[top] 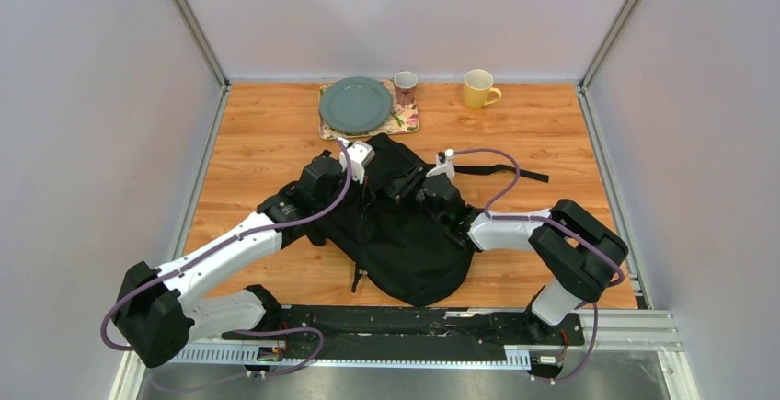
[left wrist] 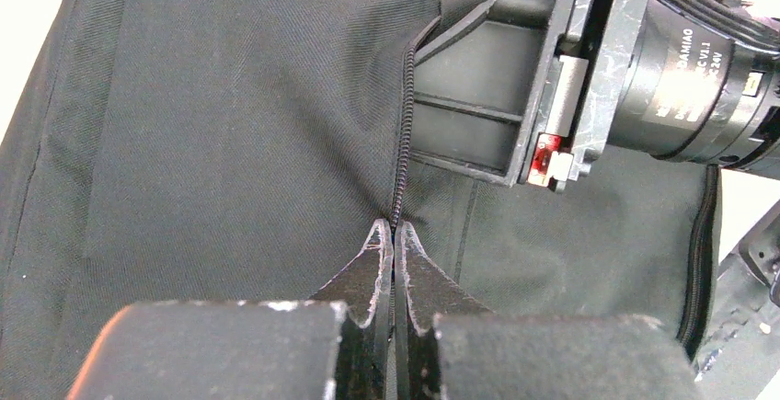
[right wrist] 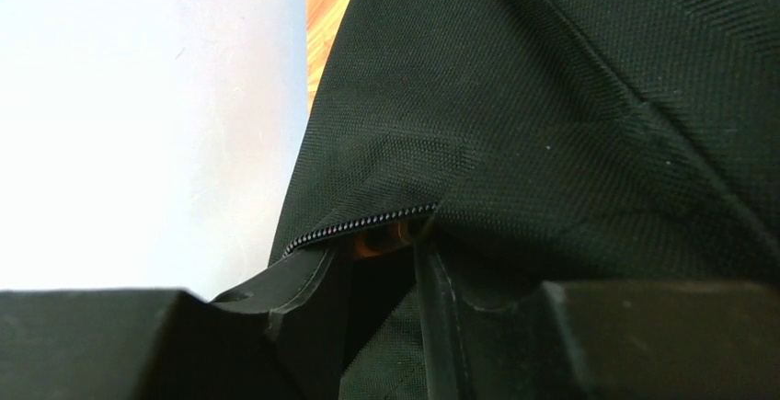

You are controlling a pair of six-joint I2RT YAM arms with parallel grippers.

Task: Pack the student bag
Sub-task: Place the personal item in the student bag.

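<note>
mid-table, black student bag (top: 405,244) lies flat; left gripper (left wrist: 394,232) pressed together, right gripper (right wrist: 377,260) slightly open.

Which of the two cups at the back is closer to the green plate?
The small brownish patterned cup, right beside the plate. The yellow mug stands farther right, alone on the bare table.

One student bag (top: 405,234), one plate (top: 355,104), one placemat (top: 409,123), two mugs: yellow mug (top: 478,88), patterned mug (top: 405,85).
</note>
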